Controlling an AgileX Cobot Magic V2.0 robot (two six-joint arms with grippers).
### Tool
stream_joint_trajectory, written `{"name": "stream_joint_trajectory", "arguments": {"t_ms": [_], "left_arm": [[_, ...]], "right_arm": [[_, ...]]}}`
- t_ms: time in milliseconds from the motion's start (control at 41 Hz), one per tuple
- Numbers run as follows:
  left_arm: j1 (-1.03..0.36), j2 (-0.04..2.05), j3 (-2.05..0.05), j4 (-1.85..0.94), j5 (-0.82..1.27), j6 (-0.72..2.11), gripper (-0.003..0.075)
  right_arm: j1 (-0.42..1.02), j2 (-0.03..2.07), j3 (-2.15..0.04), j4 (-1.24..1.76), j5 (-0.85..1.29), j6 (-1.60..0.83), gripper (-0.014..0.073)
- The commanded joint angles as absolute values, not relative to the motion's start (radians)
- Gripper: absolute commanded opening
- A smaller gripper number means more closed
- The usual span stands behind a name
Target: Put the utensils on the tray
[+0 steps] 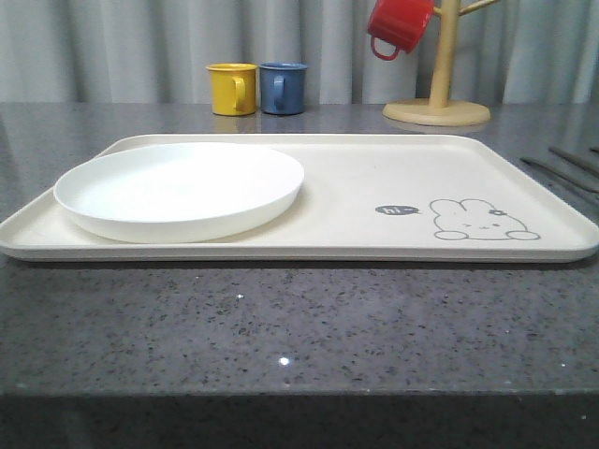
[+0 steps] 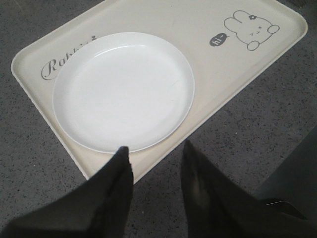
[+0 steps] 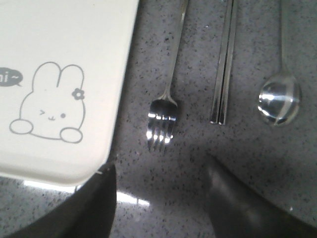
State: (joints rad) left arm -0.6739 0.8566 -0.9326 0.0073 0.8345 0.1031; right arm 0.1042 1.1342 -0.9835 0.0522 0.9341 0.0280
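Observation:
The cream tray (image 1: 374, 187) with the rabbit drawing lies across the dark stone table, a round white plate (image 1: 180, 190) resting on its left half. In the right wrist view a silver fork (image 3: 166, 106), a pair of flat chopsticks (image 3: 224, 64) and a spoon (image 3: 281, 99) lie side by side on the table just beside the tray (image 3: 64, 44). My right gripper (image 3: 159, 171) hangs open above the table near the fork's tines, holding nothing. My left gripper (image 2: 154, 151) is open over the tray's (image 2: 163, 163) near edge by the plate (image 2: 124, 91).
A yellow mug (image 1: 232, 88) and a blue mug (image 1: 283, 87) stand behind the tray. A wooden mug tree (image 1: 440, 89) with a red mug (image 1: 399, 25) hanging on it is at the back right. Thin utensil handles (image 1: 562, 173) show at the right edge.

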Motion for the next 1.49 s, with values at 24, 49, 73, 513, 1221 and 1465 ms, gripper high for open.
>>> {"name": "stream_joint_trajectory", "arguments": {"t_ms": [24, 49, 73, 513, 1221, 1465], "left_arm": [[-0.683, 0.853, -0.958, 0.007, 0.766, 0.092, 0.0230], [-0.683, 0.853, -0.958, 0.007, 0.766, 0.092, 0.0230], [-0.683, 0.853, -0.958, 0.007, 0.766, 0.092, 0.0230], [-0.683, 0.853, -0.958, 0.007, 0.766, 0.092, 0.0230], [-0.683, 0.853, -0.958, 0.007, 0.766, 0.092, 0.0230], [-0.683, 0.853, -0.958, 0.007, 0.766, 0.092, 0.0230]], "right_arm": [[0.104, 1.256, -1.097, 0.040, 0.935, 0.017, 0.0393], [0.104, 1.288, -1.117, 0.040, 0.941, 0.017, 0.0379], [0.104, 1.311, -1.137, 0.040, 0.949, 0.017, 0.0368], [0.104, 1.632, -1.341, 0.022, 0.994, 0.017, 0.0318], [0.113, 1.588, -1.351, 0.042, 1.068, 0.026, -0.0048], [0.227, 1.527, -1.402, 0.085, 1.128, 0.026, -0.0047]]}}
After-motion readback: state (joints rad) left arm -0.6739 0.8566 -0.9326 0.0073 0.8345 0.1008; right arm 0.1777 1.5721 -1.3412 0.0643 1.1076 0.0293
